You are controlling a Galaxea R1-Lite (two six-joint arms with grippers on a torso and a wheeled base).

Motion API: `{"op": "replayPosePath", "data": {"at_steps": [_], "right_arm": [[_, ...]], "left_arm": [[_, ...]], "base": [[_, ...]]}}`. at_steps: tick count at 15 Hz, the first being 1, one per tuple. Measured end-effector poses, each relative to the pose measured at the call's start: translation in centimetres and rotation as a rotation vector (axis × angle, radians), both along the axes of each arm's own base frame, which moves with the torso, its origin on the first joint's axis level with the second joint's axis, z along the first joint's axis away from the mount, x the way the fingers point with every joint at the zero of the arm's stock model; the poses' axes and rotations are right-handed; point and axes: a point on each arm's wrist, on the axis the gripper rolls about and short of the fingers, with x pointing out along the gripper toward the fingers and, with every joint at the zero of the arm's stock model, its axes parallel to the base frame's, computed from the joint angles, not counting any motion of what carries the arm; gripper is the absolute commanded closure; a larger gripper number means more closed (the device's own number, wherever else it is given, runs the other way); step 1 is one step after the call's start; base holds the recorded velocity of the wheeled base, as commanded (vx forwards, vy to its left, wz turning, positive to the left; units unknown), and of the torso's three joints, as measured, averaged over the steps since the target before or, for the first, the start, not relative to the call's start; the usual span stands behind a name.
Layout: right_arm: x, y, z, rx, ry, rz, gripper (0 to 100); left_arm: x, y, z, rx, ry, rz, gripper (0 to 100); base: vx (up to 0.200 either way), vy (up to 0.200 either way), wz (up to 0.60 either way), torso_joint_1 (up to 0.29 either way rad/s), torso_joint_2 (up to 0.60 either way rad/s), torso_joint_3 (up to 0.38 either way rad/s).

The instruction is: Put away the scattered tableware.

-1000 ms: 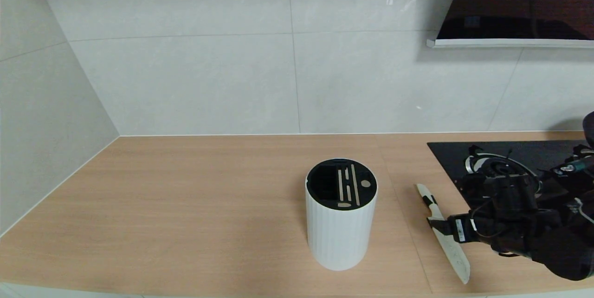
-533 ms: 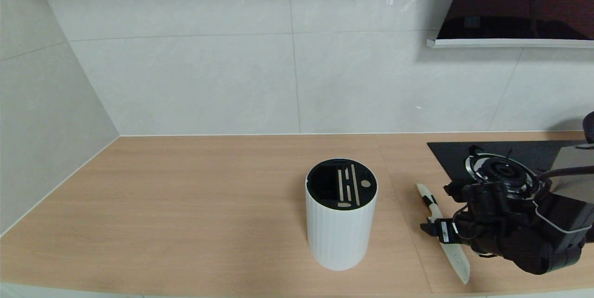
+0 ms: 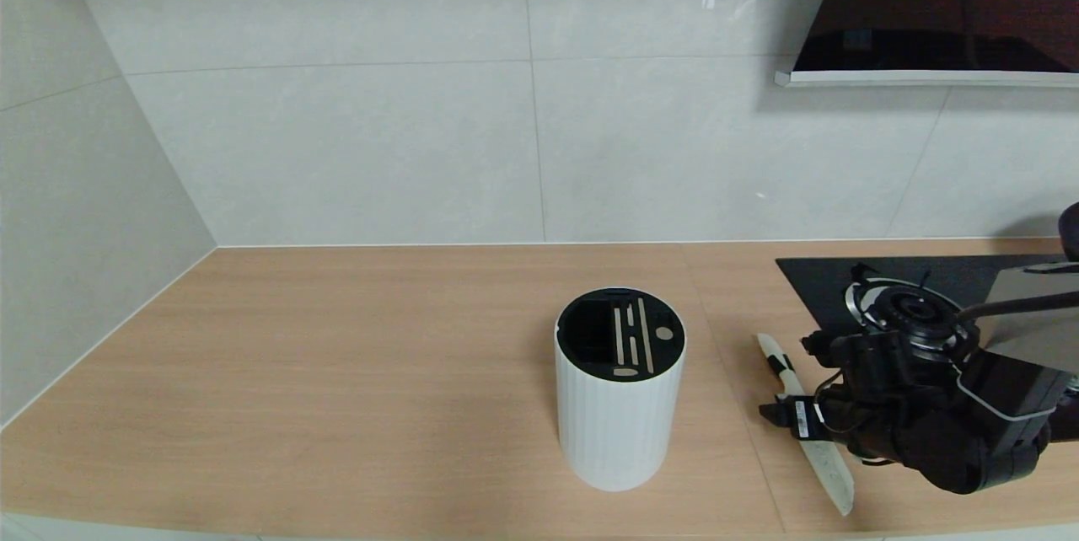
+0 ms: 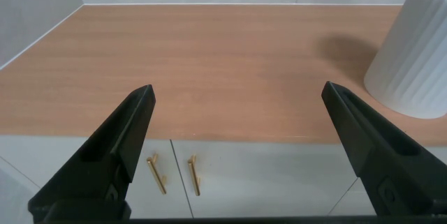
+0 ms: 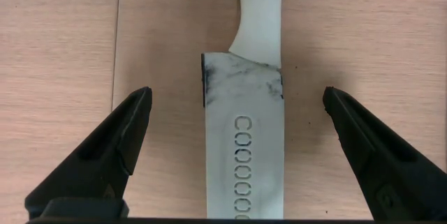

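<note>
A white knife (image 3: 830, 474) with a black-banded handle lies flat on the wooden counter, to the right of the white ribbed knife holder (image 3: 620, 406) with its black slotted top. My right gripper (image 3: 792, 416) hovers low over the knife's middle. In the right wrist view the oval-marked blade (image 5: 243, 140) lies between the spread fingers (image 5: 105, 161) of the right gripper (image 5: 237, 93), which is open and touches nothing. My left gripper (image 4: 237, 91) is open and holds nothing, just off the counter's front edge, with the holder (image 4: 412, 49) off to one side.
A black gas hob (image 3: 910, 305) with a metal burner sits at the right, close behind the right arm. A range hood (image 3: 936, 18) hangs above it. Tiled walls close the back and left. Cabinet doors with gold handles (image 4: 157, 175) lie below the counter's front edge.
My right arm has swung its wrist round and shifted the gripper slightly left along the knife. Knife and holder have not moved.
</note>
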Motion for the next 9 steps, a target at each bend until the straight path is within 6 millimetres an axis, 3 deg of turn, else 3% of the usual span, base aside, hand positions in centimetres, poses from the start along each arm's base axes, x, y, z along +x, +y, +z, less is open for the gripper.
{"op": "replayPosePath", "data": {"at_steps": [5, 6, 9], "right_arm": [[0.29, 0.10, -0.36, -0.012, 0.000, -0.007, 0], [0.28, 0.29, -0.42, -0.014, 0.001, -0.004, 100], [0.28, 0.57, -0.83, -0.045, 0.003, -0.020, 100]], "left_arm": [[0.00, 0.00, 0.00, 0.000, 0.000, 0.000, 0], [0.00, 0.00, 0.00, 0.000, 0.000, 0.000, 0], [0.00, 0.00, 0.01, 0.000, 0.000, 0.000, 0]], "base": [[0.000, 0.000, 0.00, 0.000, 0.00, 0.000], [0.000, 0.000, 0.00, 0.000, 0.00, 0.000], [0.000, 0.000, 0.00, 0.000, 0.00, 0.000]]}}
